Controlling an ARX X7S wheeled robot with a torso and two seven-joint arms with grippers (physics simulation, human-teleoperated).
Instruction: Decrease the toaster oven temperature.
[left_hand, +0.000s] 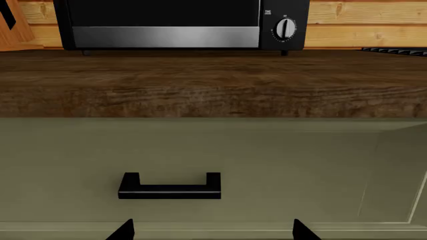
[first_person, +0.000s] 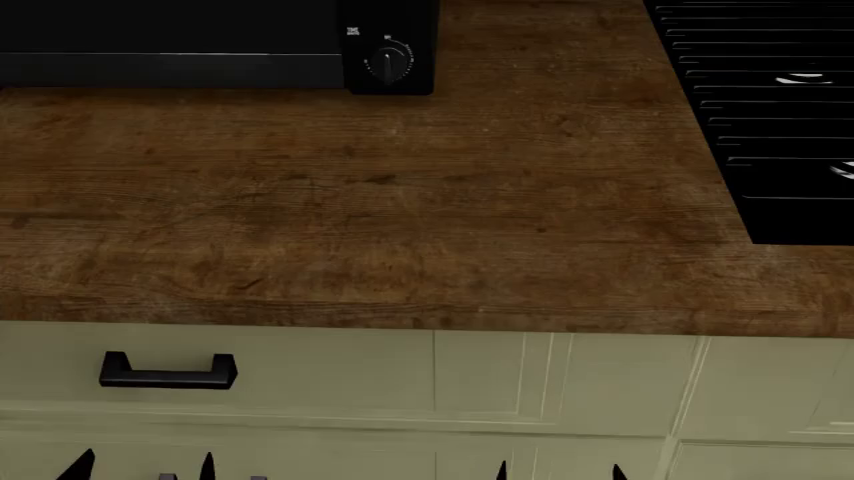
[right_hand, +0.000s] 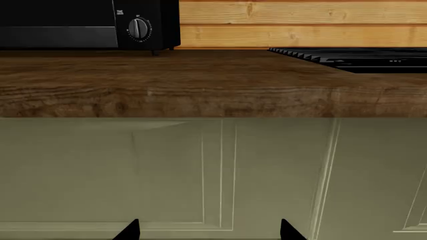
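Observation:
The toaster oven (first_person: 200, 45) is a black box at the back of the wooden counter, far left in the head view, with one round knob (first_person: 388, 63) showing on its narrow panel. It also shows in the left wrist view (left_hand: 167, 25) with the knob (left_hand: 285, 28), and in the right wrist view (right_hand: 80, 22) with the knob (right_hand: 139, 28). My left gripper (left_hand: 213, 231) and right gripper (right_hand: 208, 231) are both open and empty, low in front of the cabinet fronts, well below and short of the oven. Their tips show at the head view's lower edge (first_person: 140, 468) (first_person: 561, 470).
The wooden counter (first_person: 400, 210) has a thick front edge. A black ridged cooktop (first_person: 774, 110) lies at the right. Below are olive cabinet fronts with a black drawer handle (first_person: 168, 371), which faces the left gripper (left_hand: 169, 187). A wood-plank wall (right_hand: 300, 22) stands behind.

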